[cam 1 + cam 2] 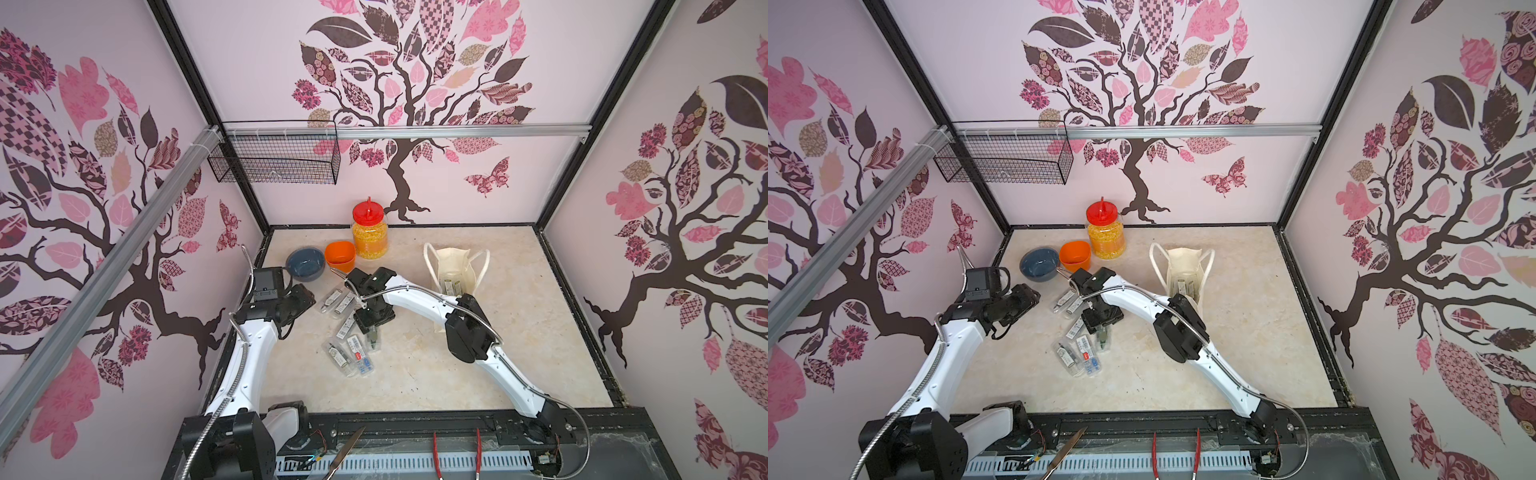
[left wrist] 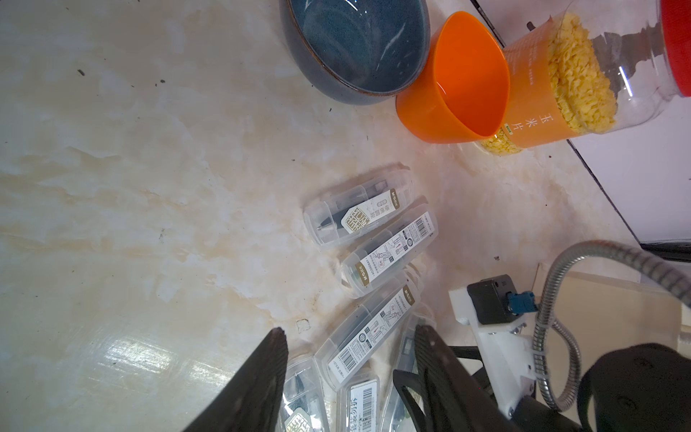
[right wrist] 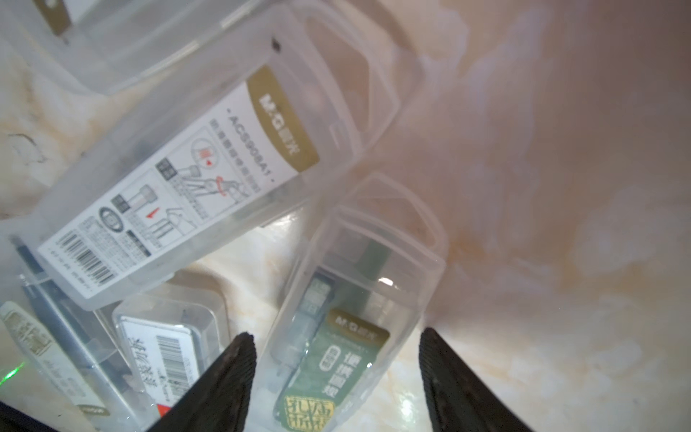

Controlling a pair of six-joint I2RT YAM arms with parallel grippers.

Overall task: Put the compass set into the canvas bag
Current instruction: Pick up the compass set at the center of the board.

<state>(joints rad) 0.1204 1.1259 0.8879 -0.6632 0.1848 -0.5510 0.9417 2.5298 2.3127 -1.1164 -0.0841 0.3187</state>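
Several compass sets in clear plastic cases (image 1: pixel 347 324) lie scattered mid-table. My right gripper (image 3: pixel 336 334) is low over the pile, open, with its fingers on either side of a green-labelled compass set (image 3: pixel 359 284). One finger is close against the case and the other stands apart from it. In both top views that gripper (image 1: pixel 374 337) (image 1: pixel 1102 334) points down at the pile. My left gripper (image 2: pixel 351 331) hangs open and empty at the pile's left (image 1: pixel 307 297). The canvas bag (image 1: pixel 455 266) stands upright at the right rear, mouth open, with cases showing inside.
A blue bowl (image 1: pixel 305 264), an orange cup (image 1: pixel 340 254) and a red-lidded jar of yellow flakes (image 1: pixel 370 232) stand behind the pile. A wire basket (image 1: pixel 274 153) hangs on the back rail. A brown pointed strip and two thin red strips (image 1: pixel 457 453) lie on the front ledge.
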